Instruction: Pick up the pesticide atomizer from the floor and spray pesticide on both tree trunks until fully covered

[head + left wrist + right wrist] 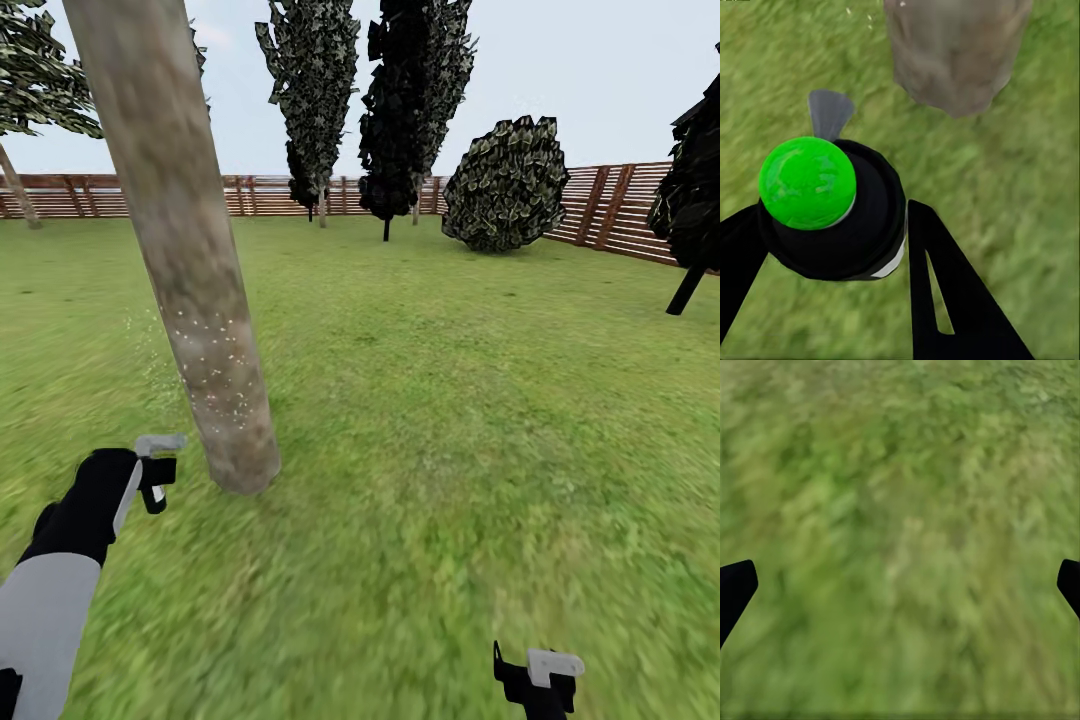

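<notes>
The tree trunk (190, 270), thick, pale and mottled, leans up from the grass just ahead of my left arm. White spray specks dot its lower part (215, 370). My left gripper (157, 487) (832, 214) is shut on the pesticide atomizer (832, 217), a black bottle with a bright green cap and a grey nozzle that points toward the trunk's base (956, 52). A second tree (20, 190) with a thin leaning trunk stands far off at the left by the fence. My right gripper (535, 690) (900, 585) hangs open over bare grass.
Green lawn spreads all around. A brown slat fence (610, 205) closes the back and right. Dark conifers (410, 100), a round bush (505, 185) and another dark tree (695, 190) stand near the fence, far from me.
</notes>
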Robot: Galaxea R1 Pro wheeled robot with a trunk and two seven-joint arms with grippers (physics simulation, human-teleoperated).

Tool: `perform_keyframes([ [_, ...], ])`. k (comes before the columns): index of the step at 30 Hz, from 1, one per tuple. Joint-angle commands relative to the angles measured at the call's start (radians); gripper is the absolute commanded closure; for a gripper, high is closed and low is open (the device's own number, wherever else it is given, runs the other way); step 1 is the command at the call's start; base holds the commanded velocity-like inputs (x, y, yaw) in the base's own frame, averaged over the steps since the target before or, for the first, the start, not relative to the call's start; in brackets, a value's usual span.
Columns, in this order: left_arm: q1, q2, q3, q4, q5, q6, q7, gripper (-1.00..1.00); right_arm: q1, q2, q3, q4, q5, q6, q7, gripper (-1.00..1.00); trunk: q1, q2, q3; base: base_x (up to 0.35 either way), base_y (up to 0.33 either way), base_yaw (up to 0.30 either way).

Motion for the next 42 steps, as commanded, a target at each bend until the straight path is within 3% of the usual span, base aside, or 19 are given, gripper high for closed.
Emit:
perform_keyframes([
  [1, 0.007, -0.001, 0.0, 0.003, -0.001, -0.021, 0.001, 1.0, 0.0, 0.0, 0.0, 0.0, 0.0, 0.0, 0.0, -1.0, 0.0, 0.0, 0.0, 0.0, 0.0, 0.0],
  [6, 0.018, -0.033, 0.005, 0.091, 0.015, -0.089, 0.007, 1.0, 0.0, 0.0, 0.0, 0.0, 0.0, 0.0, 0.0, -1.0, 0.0, 0.0, 0.0, 0.0, 0.0, 0.0],
  [8, 0.019, -0.059, 0.006, 0.148, 0.033, -0.199, 0.018, 1.0, 0.0, 0.0, 0.0, 0.0, 0.0, 0.0, 0.0, -1.0, 0.0, 0.0, 0.0, 0.024, -0.059, 0.0],
  [12, 0.019, -0.066, 0.007, 0.242, 0.054, -0.272, 0.021, 1.0, 0.0, 0.0, 0.0, -0.001, 0.0, 0.0, 0.0, -1.0, 0.0, 0.0, 0.0, 0.076, -0.216, 0.0],
  [17, 0.019, -0.071, 0.007, 0.279, 0.065, -0.34, 0.022, 1.0, 0.0, 0.0, 0.0, -0.001, 0.0, 0.0, 0.0, -1.0, 0.0, 0.0, 0.0, 0.114, -0.259, 0.0],
  [20, 0.019, -0.096, 0.007, 0.313, 0.062, -0.383, 0.023, 1.0, 0.0, 0.0, 0.0, 0.0, 0.0, 0.0, 0.0, -1.0, 0.0, 0.0, 0.0, 0.154, -0.262, 0.0],
  [23, 0.019, -0.108, 0.006, 0.338, 0.066, -0.435, 0.089, 1.0, 0.0, 0.0, 0.0, 0.0, 0.0, 0.0, 0.0, -1.0, 0.0, 0.0, 0.0, 0.159, -0.263, 0.0],
  [27, 0.019, -0.112, 0.006, 0.342, 0.069, -0.443, 0.129, 1.0, 0.0, 0.0, 0.0, 0.0, 0.0, 0.0, 0.0, -1.0, 0.0, 0.0, 0.0, 0.146, -0.263, 0.027],
  [32, 0.019, -0.11, 0.007, 0.343, 0.093, -0.446, 0.135, 1.0, 0.0, 0.0, 0.0, 0.0, 0.0, 0.0, 0.0, -1.0, 0.0, 0.0, 0.0, 0.097, -0.266, 0.227],
  [42, 0.019, -0.11, 0.007, 0.351, 0.096, -0.447, 0.135, 1.0, 0.0, 0.0, 0.001, 0.0, 0.0, 0.0, 0.0, -1.0, 0.0, 0.0, 0.0, 0.04, -0.269, 0.277],
])
